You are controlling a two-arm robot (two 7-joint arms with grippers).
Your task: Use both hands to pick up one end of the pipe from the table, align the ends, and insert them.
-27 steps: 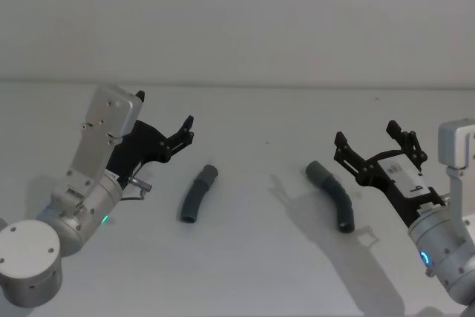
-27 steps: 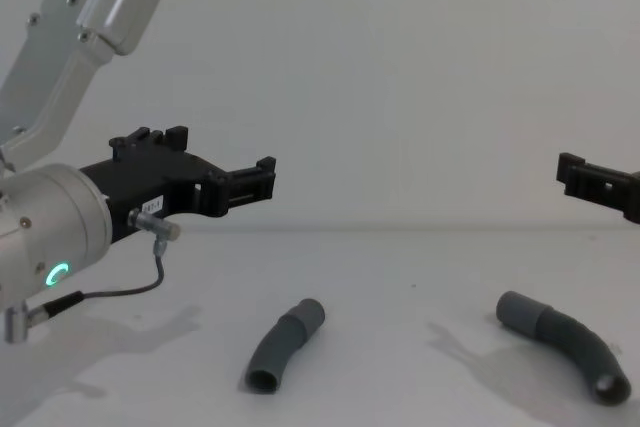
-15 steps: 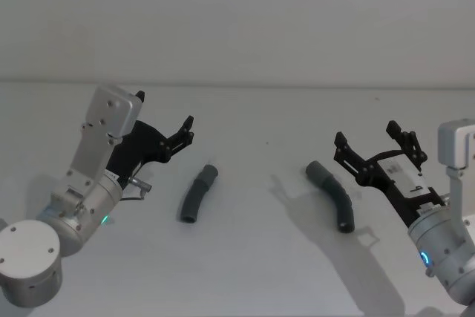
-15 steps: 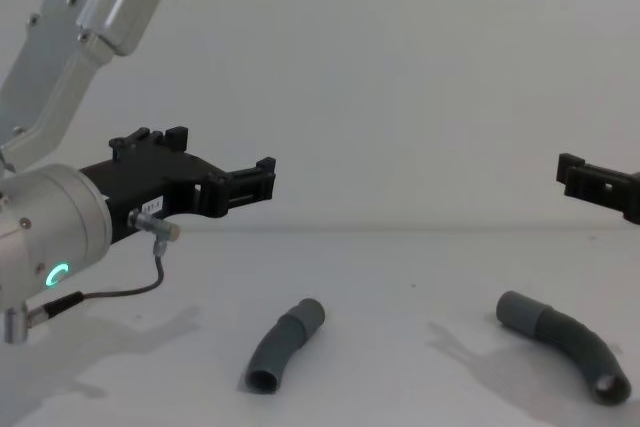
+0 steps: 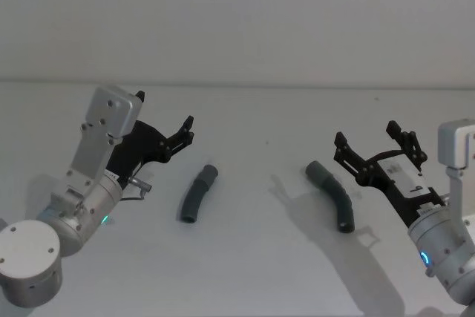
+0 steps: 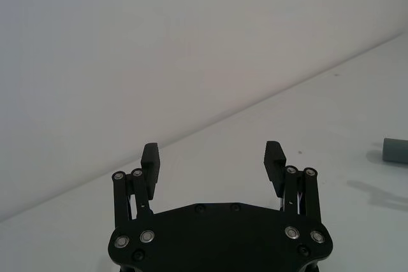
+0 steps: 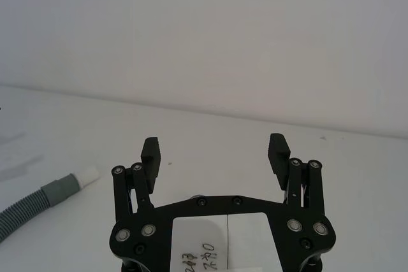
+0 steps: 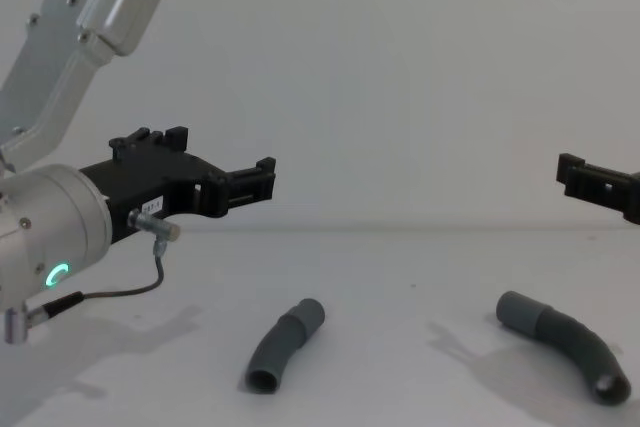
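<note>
Two short, curved, dark grey pipe pieces lie flat on the whitish table, well apart. These are the left piece and the right piece, and neither is touched. The left gripper hovers above the table near the left piece, its fingers spread wide around nothing. The right gripper hangs beside the right piece, also spread and empty. The right wrist view shows a white tip on a ribbed grey piece.
</note>
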